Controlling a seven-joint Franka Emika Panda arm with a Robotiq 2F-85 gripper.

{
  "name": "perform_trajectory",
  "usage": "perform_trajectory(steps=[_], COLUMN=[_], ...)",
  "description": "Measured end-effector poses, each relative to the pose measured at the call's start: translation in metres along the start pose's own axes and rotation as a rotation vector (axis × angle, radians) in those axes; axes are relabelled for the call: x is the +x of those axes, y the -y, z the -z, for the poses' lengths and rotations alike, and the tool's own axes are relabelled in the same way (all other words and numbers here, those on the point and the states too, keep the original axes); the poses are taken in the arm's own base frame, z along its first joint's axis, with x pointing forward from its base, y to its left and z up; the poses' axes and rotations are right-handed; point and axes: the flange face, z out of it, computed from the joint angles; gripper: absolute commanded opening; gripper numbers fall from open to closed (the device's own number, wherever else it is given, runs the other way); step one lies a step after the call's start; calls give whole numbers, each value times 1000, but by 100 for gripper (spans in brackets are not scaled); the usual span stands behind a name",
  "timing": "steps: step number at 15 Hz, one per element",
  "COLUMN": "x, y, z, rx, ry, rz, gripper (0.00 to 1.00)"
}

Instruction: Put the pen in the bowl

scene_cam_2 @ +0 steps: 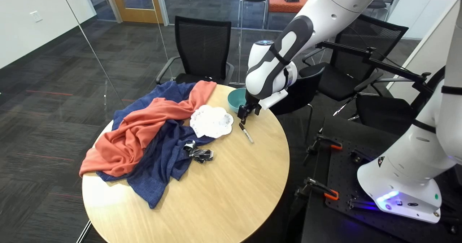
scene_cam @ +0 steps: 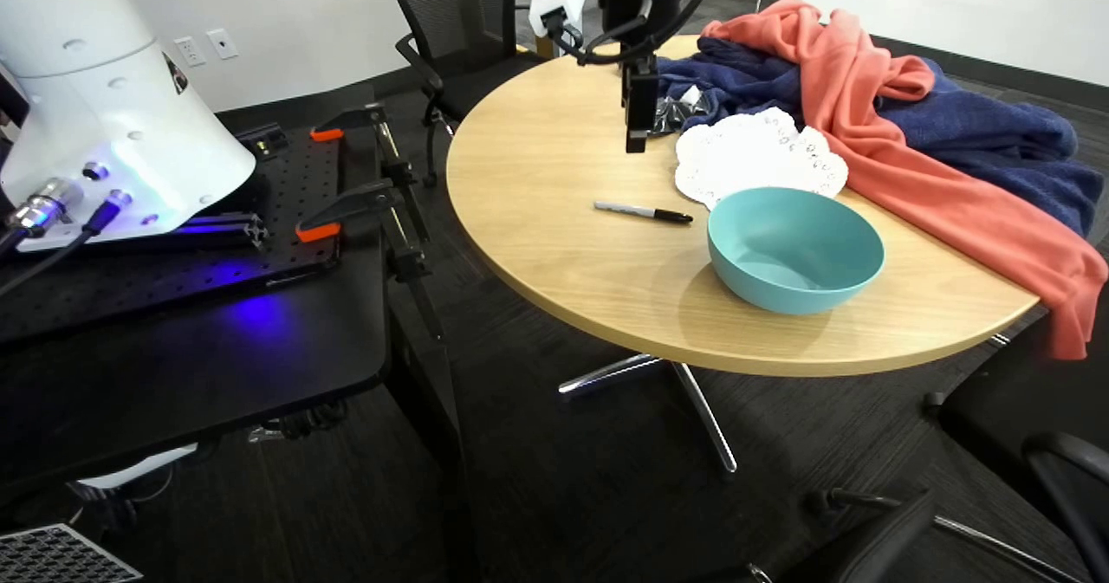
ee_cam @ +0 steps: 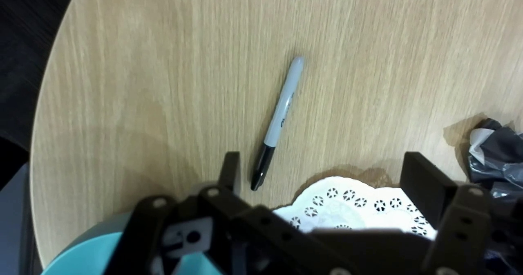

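One capped marker pen [ee_cam: 279,119] near a teal bowl [scene_cam: 793,254]
Over the wooden table [scene_cam: 528,167], a Robotiq gripper [ee_cam: 320,168] spread wide, holding nothing

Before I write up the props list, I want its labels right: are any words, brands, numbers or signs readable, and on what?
None can be read.
Pen, wrist view: dark print on the grey barrel, too small and blurred to read.
Robot base, in an exterior view: dark sticker, too small to read.
Gripper, wrist view: dark marks on a pale patch, no readable text.
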Motion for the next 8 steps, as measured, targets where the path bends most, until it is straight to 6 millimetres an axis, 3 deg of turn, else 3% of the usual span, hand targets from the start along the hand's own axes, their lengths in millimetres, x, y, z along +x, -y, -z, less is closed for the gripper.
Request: perform_trajectory(steps=[8], x=[0], y=[-12], z=[-21], rx=[6], ry=[32], rz=[-31], gripper=[100])
